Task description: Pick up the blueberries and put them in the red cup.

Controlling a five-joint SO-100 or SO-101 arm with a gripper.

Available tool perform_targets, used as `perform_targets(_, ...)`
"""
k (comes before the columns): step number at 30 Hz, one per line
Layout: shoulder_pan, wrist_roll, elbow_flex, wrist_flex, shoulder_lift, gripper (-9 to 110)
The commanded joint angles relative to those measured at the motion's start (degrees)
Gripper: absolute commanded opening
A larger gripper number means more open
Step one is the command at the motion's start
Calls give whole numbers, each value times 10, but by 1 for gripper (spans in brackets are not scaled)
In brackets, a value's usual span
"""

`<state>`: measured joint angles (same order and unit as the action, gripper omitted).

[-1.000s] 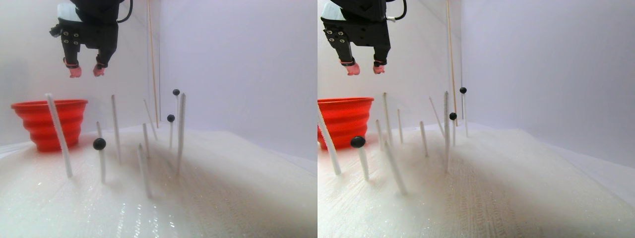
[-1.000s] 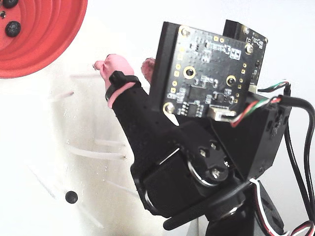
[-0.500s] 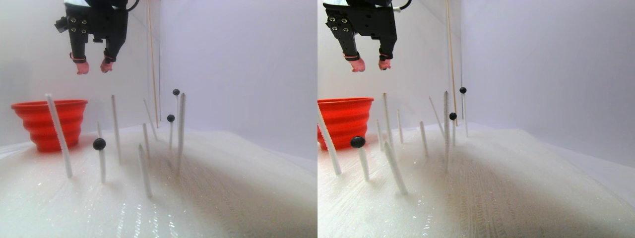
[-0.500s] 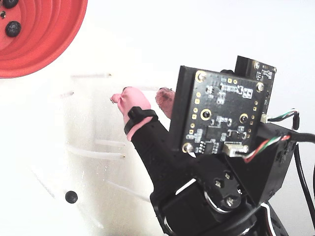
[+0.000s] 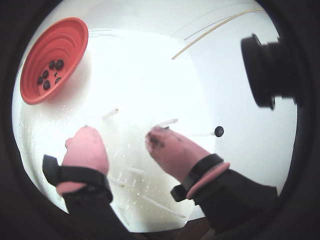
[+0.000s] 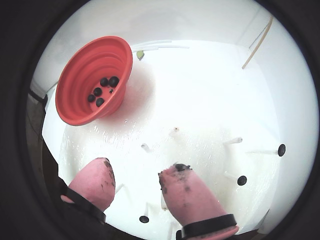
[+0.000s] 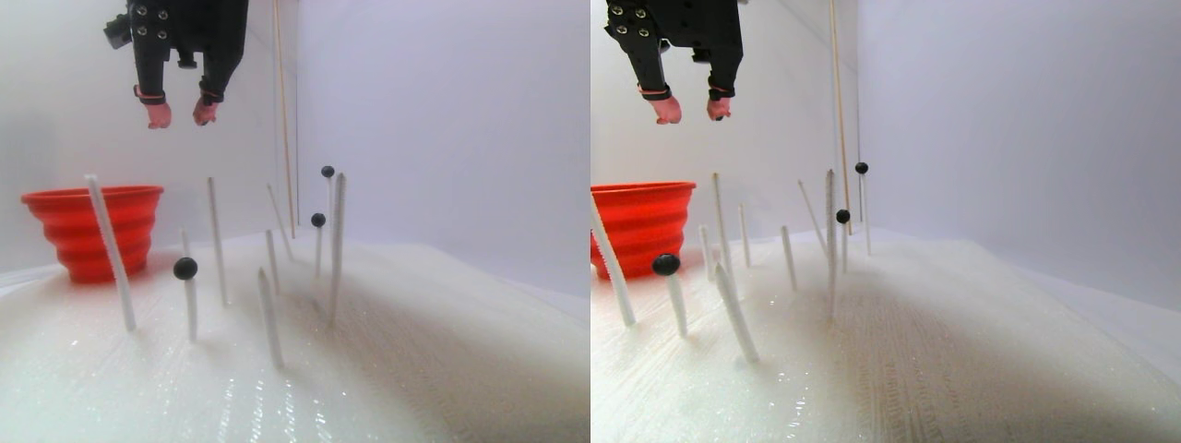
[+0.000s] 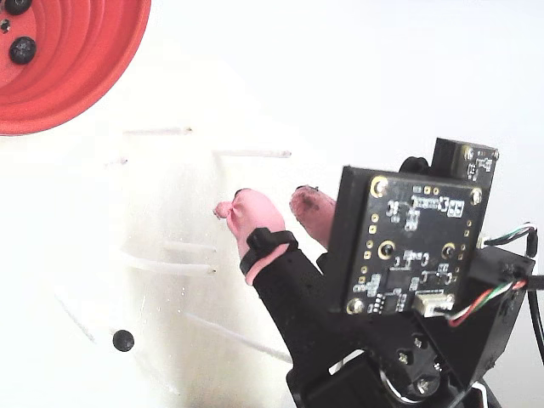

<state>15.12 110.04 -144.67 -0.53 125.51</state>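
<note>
Black gripper (image 8: 270,204) — pink-capped fingers (image 8: 248,212) (smudged), bare circuit board (image 8: 410,246).

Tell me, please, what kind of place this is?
Probably a small tabletop test enclosure for robot picking, not a kitchen: plain white walls, a white floor with thin upright sticks bearing blueberries, and a red cup off to one side of the gripper.

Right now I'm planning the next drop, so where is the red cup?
In the fixed view the red cup fills the top-left corner, up-left of the open claw, with blueberries inside.
</note>
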Motion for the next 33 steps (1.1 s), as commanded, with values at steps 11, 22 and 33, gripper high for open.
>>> perform_targets(11, -2, 4, -38, 74, 135, 17)
perform_targets(22, -15, 18, -89, 154, 210, 17)
perform_targets(33, -29, 25, -98, 221, 234, 17)
